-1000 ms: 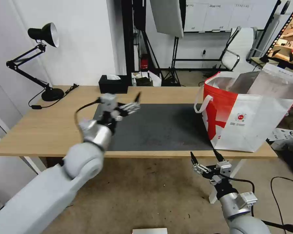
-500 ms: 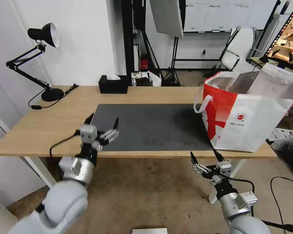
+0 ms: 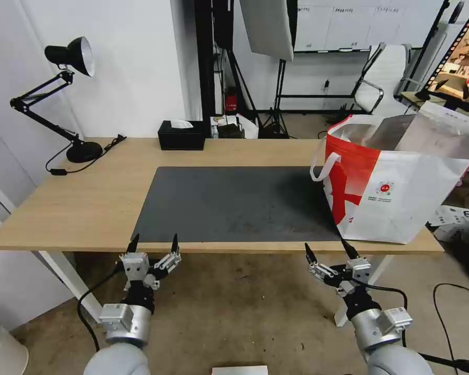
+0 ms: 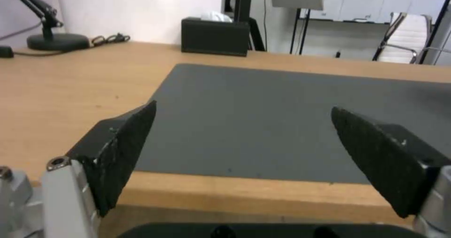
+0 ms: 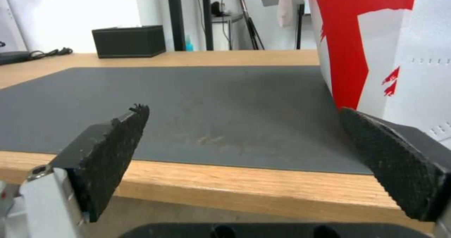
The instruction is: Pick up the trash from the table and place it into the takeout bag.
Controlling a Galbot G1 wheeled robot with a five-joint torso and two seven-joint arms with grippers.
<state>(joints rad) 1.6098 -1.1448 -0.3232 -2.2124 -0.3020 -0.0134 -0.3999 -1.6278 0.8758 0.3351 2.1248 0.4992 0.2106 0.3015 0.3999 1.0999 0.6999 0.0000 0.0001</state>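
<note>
The takeout bag (image 3: pixel 396 182), white and red with foil lining, stands open at the right end of the table (image 3: pixel 83 192); its red-and-white side (image 5: pixel 376 41) fills one edge of the right wrist view. No trash lies on the dark grey mat (image 3: pixel 239 203). My left gripper (image 3: pixel 154 244) hangs open just in front of the table's front edge, left of centre, with nothing between its fingers (image 4: pixel 117 150). My right gripper (image 3: pixel 327 249) is open too, just off the front edge near the bag, fingers (image 5: pixel 108 150) empty.
A black tissue box (image 3: pixel 181 135) sits at the table's back edge. A black desk lamp (image 3: pixel 68 94) with its cable stands at the back left corner. Stands, a chair and cables crowd the floor behind and to the right.
My left arm has pulled back from above the mat and dropped to in front of the table's front edge, gripper still open. The right arm has not moved.
</note>
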